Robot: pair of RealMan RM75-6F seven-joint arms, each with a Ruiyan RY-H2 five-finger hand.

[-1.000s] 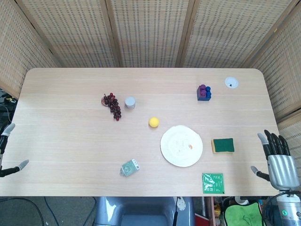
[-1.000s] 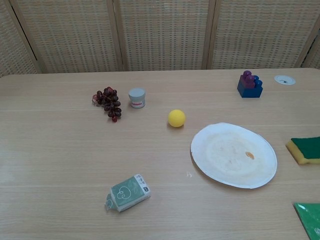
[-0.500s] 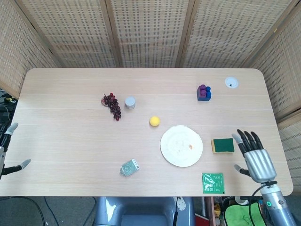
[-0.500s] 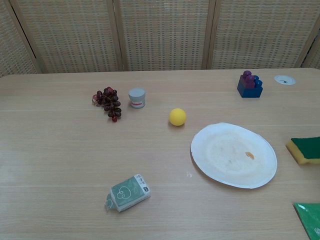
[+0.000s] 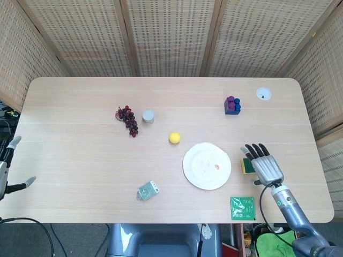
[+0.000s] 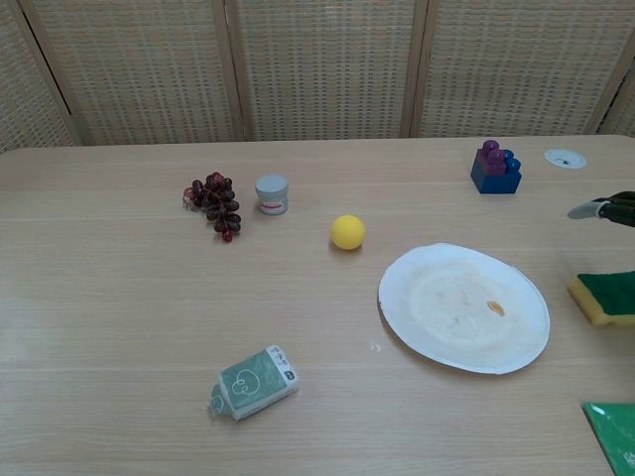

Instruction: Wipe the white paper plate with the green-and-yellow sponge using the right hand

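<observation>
Green-and-yellow sponge [image 5: 246,165] sits right under the right hand [image 5: 265,165], fingers spread, nothing held. Reach step; next, lower and grip, then plate [image 5: 207,166] to its left.

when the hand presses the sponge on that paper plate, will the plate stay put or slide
The paper plate looks thin and light, so it may well slide or flex. It lies flat on smooth wood with nothing holding it. The sponge should squash softly.
</observation>
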